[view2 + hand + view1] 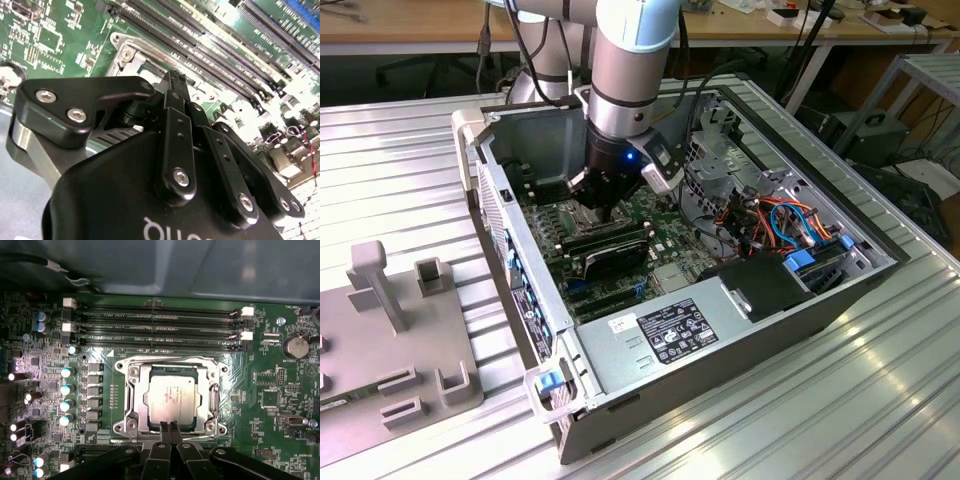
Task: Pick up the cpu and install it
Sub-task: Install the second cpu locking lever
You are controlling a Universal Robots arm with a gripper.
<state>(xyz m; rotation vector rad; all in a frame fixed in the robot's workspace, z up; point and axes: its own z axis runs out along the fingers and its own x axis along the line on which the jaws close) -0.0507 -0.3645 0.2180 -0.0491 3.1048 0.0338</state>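
Inside the open computer case [740, 330], the cpu [171, 397] is seen lying flat in the socket frame [131, 405]; the gripper [169, 426], fingertips pressed together and empty, is poised at its edge, where square alignment is judged essential.

Arm: one grey and pale-blue jointed arm [630, 70] reaching steeply down, seen in the exterior view.
Wrist: black end section pointing almost straight down, a small blue light glowing on its side.
Gripper: [168, 426] black, slung low under the wrist in both wrist views.
Fingers: [163, 432] two slim black tips pressed together, apparently with nothing between them, though their very ends are partly hidden.
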